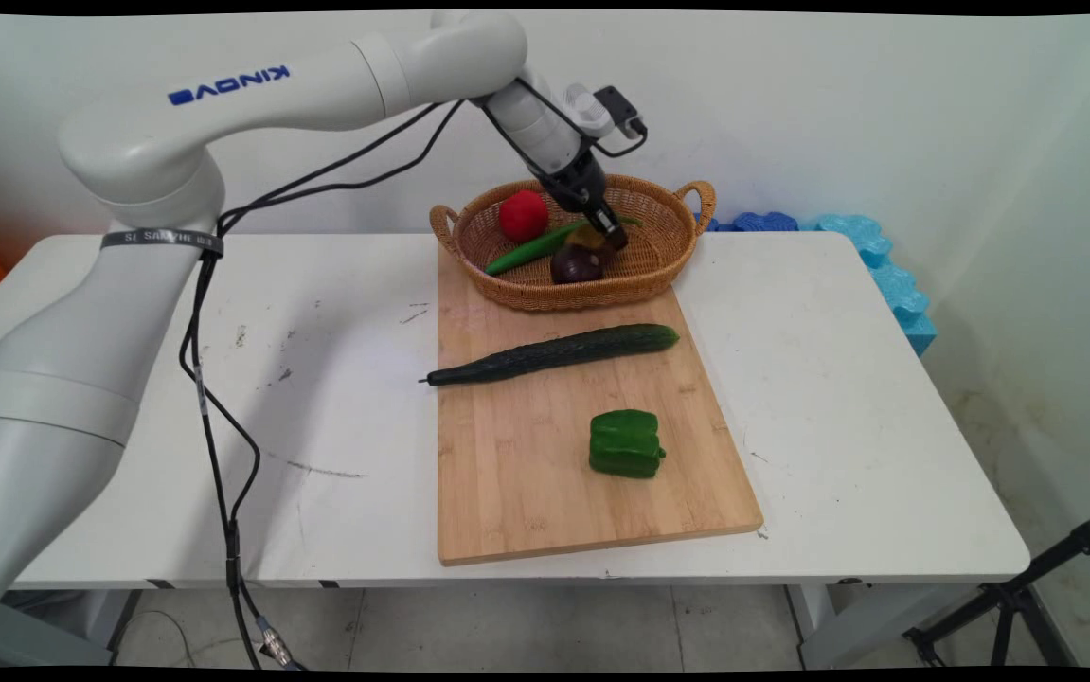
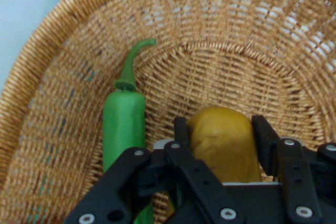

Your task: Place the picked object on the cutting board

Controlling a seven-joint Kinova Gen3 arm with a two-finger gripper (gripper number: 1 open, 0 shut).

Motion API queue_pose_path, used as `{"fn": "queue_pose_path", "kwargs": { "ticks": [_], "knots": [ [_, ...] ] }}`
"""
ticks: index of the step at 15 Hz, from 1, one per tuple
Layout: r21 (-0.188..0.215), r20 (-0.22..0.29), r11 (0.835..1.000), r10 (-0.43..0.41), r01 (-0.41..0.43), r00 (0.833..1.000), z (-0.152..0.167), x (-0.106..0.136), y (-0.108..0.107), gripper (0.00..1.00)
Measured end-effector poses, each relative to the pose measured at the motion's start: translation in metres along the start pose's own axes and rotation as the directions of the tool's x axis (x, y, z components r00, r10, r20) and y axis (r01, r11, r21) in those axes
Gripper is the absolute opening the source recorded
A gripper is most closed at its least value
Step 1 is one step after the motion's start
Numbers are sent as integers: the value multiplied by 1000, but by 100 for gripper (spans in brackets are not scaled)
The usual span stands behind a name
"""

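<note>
white table point(image 1: 838, 398), one basket point(image 2: 47, 103), fingers point(image 2: 262, 129) clamped round one yellow-brown vegetable point(image 2: 223, 140)

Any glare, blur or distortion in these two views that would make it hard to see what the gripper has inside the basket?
Main view: even light, soft shadows, curved edges from lens distortion; the gripper partly hides the yellowish item in the basket. Hand view: soft focus, bluish tint, no glare; the yellow-brown item sits between the fingers, green chili beside it.
</note>
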Motion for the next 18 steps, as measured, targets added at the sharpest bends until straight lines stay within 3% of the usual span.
{"fn": "queue_pose_path", "kwargs": {
  "ticks": [3,8,13,18],
  "knots": [
    [11,-50,1000,20,-19,999,-31,9,5,0],
    [6,-141,998,67,-67,988,-117,13,24,0],
    [-89,-192,988,107,-126,976,-199,-20,60,0],
    [-173,-178,969,143,-174,973,-249,-76,103,0]
  ]
}}
